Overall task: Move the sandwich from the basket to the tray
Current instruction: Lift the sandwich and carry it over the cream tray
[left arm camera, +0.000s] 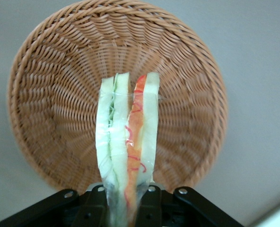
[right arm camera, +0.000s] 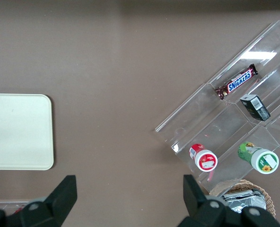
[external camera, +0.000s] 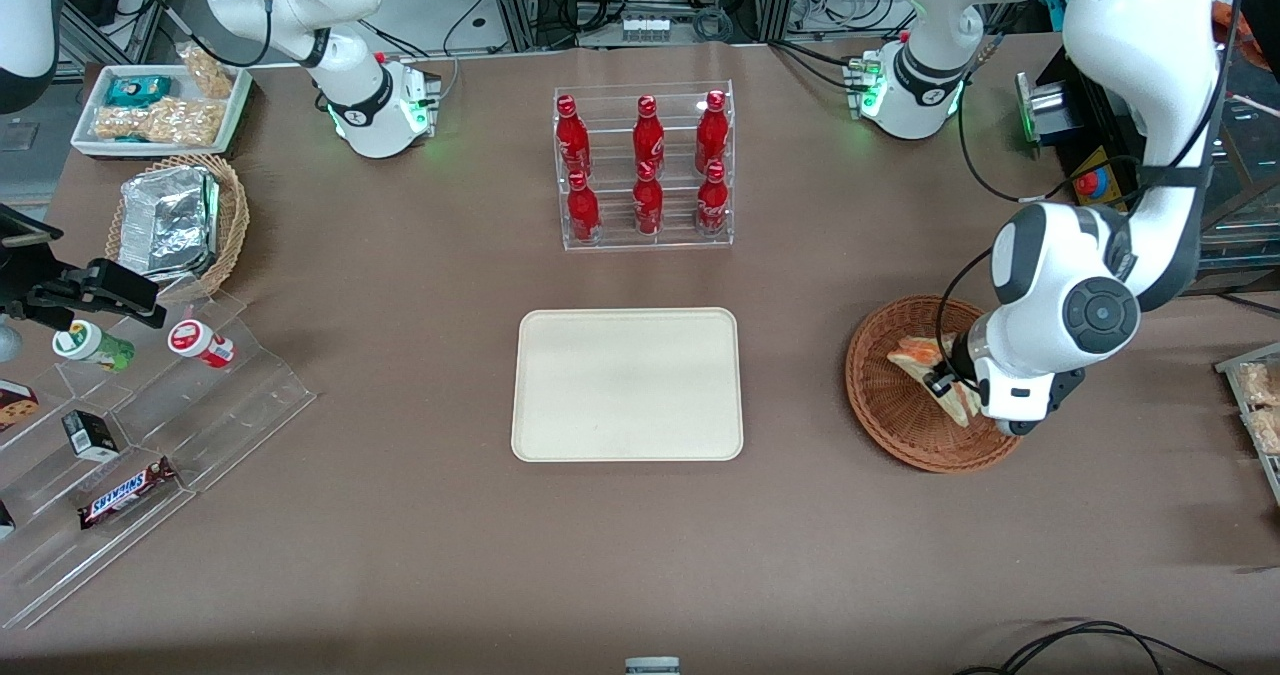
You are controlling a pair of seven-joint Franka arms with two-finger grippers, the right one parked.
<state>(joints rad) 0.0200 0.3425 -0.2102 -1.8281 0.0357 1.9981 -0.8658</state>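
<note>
Front view first. Hanging over the basket point(external camera: 880, 395), in the lower half of the frame toward the working arm's end of the table: the left gripper point(external camera: 945, 387), pointed down from a bent wrist. Clamped on the sandwich point(external camera: 918, 353), whose orange-topped wedge pokes out from under the wrist, over the basket's middle. Hard to tell here whether lifted free of the wicker or resting on it. Waiting at the centre of the frame: the tray point(external camera: 627, 385), flat and bare, well apart from the basket, with only tablecloth between, so probably a plain sideways carry. Standing above the tray in the frame, a clear rack of red bottles point(external camera: 645, 170), away from that path.

Left wrist view next. Pinched between the two black fingers point(left arm camera: 152, 203), with the bread slices edge-on and the red filling running lengthwise down the wedge. Taken across the flat faces, probably because the wrapper gives little else to hold. Spread underneath, the basket weave point(left arm camera: 50, 94), otherwise empty.

Right wrist view last. Only two rounded corners of the tray point(right arm camera: 17, 132) visible; no sandwich on that part.
</note>
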